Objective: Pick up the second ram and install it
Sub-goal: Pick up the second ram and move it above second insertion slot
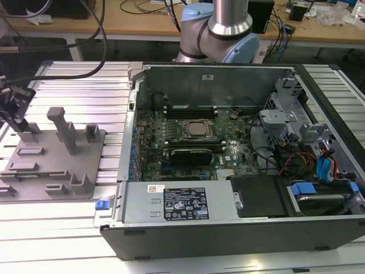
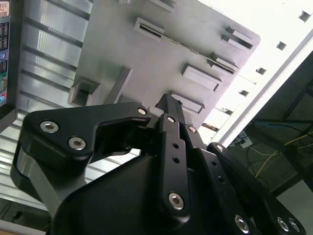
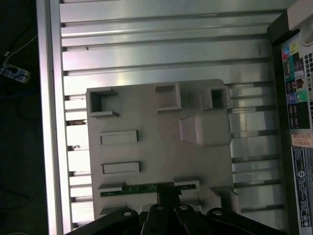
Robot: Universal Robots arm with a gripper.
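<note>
One computer case [image 1: 228, 225]; one grey fixture plate [image 1: 54, 174]; one ram stick [image 3: 132, 188].

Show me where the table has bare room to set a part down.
Bare slotted table lies above and below the fixture plate in the exterior view. Crowded: the plate's blocks, with the claw at the ram, and the computer case interior.

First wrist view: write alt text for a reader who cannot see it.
The black gripper sits at the middle of the ram, a thin green stick seated in a grey fixture plate. The plate rests on a ribbed aluminium table, beside the port panel of a computer case.
</note>
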